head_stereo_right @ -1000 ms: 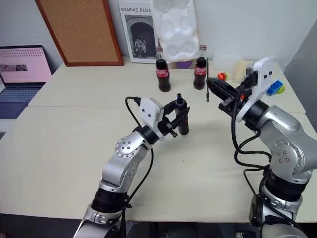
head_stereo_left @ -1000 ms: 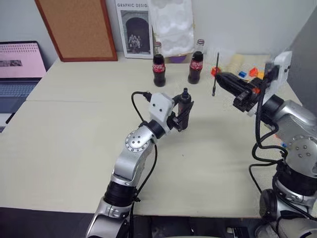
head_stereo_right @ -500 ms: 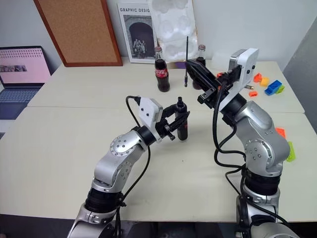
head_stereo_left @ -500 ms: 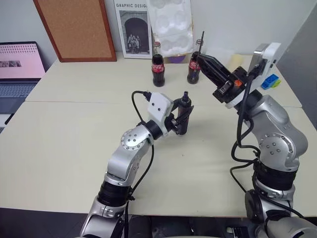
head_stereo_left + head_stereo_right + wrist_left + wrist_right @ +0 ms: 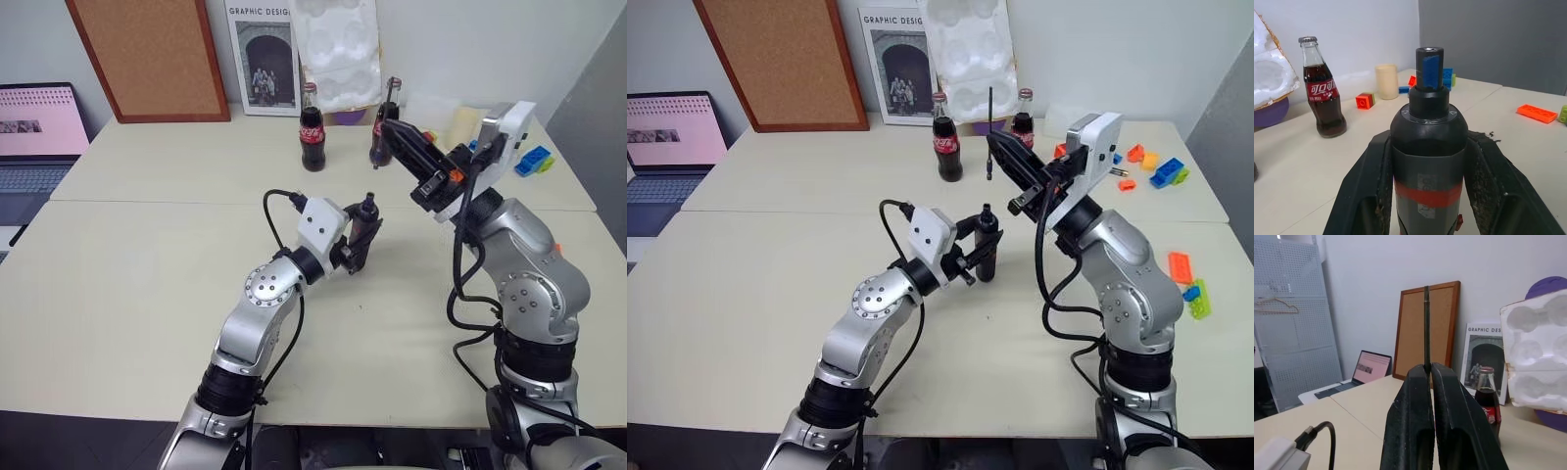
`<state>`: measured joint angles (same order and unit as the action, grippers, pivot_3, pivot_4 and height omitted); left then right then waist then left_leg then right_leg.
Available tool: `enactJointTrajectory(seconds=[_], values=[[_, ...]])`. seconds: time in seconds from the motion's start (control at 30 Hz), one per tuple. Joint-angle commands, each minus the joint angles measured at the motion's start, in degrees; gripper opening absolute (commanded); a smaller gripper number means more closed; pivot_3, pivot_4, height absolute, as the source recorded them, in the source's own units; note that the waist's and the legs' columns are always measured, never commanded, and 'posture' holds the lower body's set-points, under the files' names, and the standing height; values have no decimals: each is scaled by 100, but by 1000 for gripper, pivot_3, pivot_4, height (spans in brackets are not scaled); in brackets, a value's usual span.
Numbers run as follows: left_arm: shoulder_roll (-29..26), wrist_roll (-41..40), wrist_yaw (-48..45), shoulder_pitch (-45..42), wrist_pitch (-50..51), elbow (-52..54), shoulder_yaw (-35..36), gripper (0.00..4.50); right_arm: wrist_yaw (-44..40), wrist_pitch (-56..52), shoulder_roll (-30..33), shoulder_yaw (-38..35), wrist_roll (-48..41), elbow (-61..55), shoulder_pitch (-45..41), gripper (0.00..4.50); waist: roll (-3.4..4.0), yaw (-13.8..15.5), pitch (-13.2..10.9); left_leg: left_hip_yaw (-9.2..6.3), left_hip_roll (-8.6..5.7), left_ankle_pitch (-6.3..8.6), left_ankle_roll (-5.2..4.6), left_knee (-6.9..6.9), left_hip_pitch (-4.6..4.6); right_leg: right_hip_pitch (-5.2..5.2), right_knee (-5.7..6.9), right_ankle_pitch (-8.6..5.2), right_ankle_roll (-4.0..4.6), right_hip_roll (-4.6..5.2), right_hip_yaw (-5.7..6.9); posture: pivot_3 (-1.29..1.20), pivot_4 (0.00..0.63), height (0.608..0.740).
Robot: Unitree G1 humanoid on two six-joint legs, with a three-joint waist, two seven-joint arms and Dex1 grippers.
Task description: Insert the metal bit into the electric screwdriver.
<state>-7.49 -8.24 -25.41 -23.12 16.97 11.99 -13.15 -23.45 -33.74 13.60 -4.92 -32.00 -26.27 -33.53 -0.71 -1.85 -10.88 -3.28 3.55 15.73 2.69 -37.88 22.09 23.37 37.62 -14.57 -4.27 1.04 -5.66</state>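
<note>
From my head cameras, my left gripper (image 5: 975,257) is clamped on the electric screwdriver (image 5: 986,247), upright, socket up. My right gripper (image 5: 1004,157), above and beyond it, pinches the metal bit (image 5: 990,132), also near vertical.

My left wrist camera shows the black barrel with its red band.

My right wrist camera shows the thin grey rod rising between closed fingers (image 5: 1418,396).

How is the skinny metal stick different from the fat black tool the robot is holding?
The metal bit is thin, plain grey; the electric screwdriver is thick, black with a red band. The bit sits in the right gripper, up high; the screwdriver in the left gripper, lower. Both stand roughly upright, clamped.
</note>
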Motion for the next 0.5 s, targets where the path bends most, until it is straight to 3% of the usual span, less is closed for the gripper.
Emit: enactJointTrajectory(seconds=[0.03,0.5], values=[[85,43,123,-51,-207,131,62,1653,236,220,-45,176,174,-489,121,0,0,0,0,0,0,0,0,1,0,0,0,0,0,0,0,0,150,740],[179,43,343,-10,-66,55,150,1653,751,470,-246,424,512,-743,495,0,0,-1,0,0,0,0,0,0,0,1,1,0,0,0,-1,0,150,740]])
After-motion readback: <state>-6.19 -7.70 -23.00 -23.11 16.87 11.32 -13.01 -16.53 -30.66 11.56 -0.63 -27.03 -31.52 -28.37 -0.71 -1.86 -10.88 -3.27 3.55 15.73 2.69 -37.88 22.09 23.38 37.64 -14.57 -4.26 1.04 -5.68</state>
